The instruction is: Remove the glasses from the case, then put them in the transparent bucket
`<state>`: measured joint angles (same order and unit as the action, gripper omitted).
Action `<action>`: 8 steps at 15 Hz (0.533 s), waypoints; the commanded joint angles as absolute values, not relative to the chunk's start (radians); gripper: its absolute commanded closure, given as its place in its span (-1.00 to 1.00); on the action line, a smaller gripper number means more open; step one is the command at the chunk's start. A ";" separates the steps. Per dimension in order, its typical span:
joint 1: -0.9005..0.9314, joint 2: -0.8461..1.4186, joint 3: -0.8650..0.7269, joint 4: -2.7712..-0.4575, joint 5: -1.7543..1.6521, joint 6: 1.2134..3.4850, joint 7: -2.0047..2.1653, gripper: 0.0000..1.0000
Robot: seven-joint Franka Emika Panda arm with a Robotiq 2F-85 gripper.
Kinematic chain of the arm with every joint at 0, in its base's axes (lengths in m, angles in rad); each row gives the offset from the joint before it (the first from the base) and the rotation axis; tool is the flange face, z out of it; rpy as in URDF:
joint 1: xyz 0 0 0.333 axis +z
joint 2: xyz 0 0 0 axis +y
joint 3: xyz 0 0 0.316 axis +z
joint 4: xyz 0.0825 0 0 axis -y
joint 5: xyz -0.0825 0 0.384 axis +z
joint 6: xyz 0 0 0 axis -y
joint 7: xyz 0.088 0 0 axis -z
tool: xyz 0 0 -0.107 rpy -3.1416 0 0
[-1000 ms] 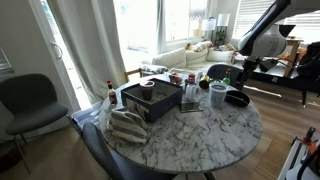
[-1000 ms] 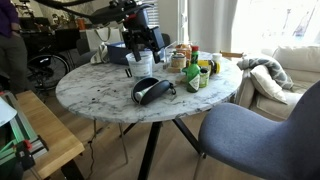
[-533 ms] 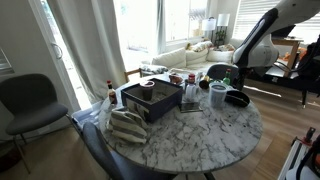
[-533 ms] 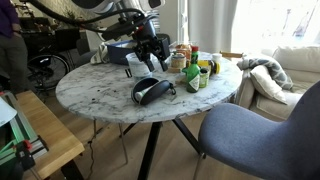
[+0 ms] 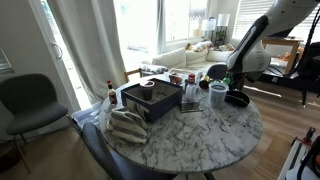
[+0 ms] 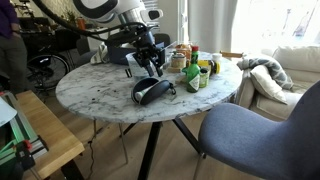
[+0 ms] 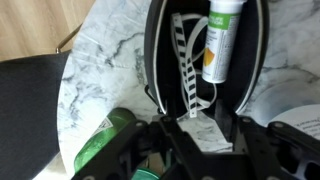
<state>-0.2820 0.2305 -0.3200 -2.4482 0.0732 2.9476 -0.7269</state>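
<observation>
The tube (image 7: 222,40) lying in the open case (image 7: 152,60) carries a green and white label, its writing too blurred to read. Beside it lies a white striped piece (image 7: 185,65); whether it belongs to the glasses cannot be told. In the wrist view the case's long axis runs top to bottom. The case (image 6: 152,90) sits on the marble tabletop (image 6: 90,90) towards its edge, with the transparent bucket (image 5: 218,95) just beside it. The gripper (image 7: 205,150) hangs right over the case, jaws spread and holding nothing. Green bottles (image 6: 192,72) crowd nearby, and a dark box (image 5: 150,100) sits towards the tabletop's back left
</observation>
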 commanded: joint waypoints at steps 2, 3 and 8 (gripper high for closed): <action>-0.303 0.300 -0.304 -2.424 0.099 2.957 -0.736 0.00; -0.306 0.309 -0.301 -2.421 0.102 2.957 -0.738 0.08; -0.282 0.364 -0.342 -2.400 0.079 2.976 -0.700 0.34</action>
<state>-0.2903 0.3155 -0.3193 -2.4248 0.0876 2.9506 -0.7264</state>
